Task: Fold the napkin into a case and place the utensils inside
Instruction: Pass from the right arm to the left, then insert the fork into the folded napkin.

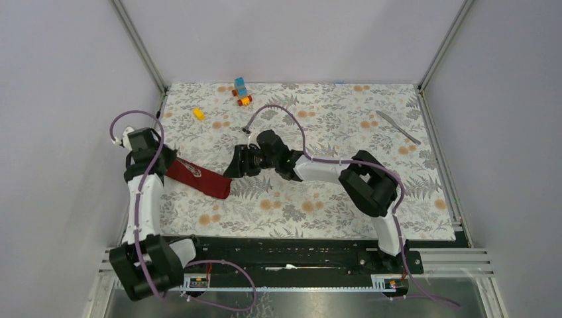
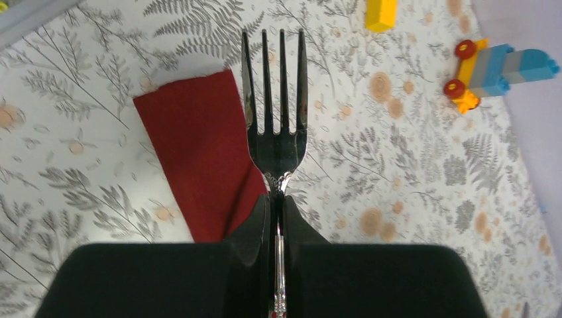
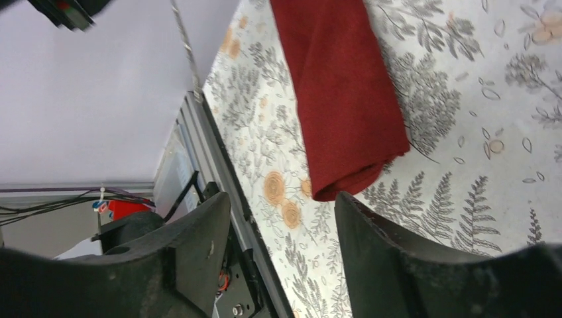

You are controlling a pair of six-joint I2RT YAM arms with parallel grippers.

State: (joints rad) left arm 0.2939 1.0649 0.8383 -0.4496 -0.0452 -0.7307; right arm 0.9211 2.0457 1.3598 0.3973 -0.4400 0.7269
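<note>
The dark red napkin (image 1: 202, 179), folded into a narrow case (image 2: 196, 154), lies slantwise on the left of the floral tablecloth. My left gripper (image 2: 276, 200) is shut on the handle of the silver fork (image 2: 277, 126). Its tines point to the right over the case's middle, and the fork (image 1: 193, 170) glints above the cloth. My right gripper (image 3: 281, 205) stands open just off the case's near end (image 3: 344, 99), with nothing between its fingers (image 3: 199, 238). From above, the right gripper (image 1: 233, 169) sits at the case's right end and the left gripper (image 1: 173, 161) at its left end. The knife (image 1: 397, 127) lies far right.
A blue and orange toy block car (image 1: 241, 91) and a small yellow block (image 1: 198, 114) sit at the back of the cloth; both also show in the left wrist view, the car (image 2: 497, 69) and the block (image 2: 381, 13). A metal frame rail (image 3: 219, 165) borders the table's edge.
</note>
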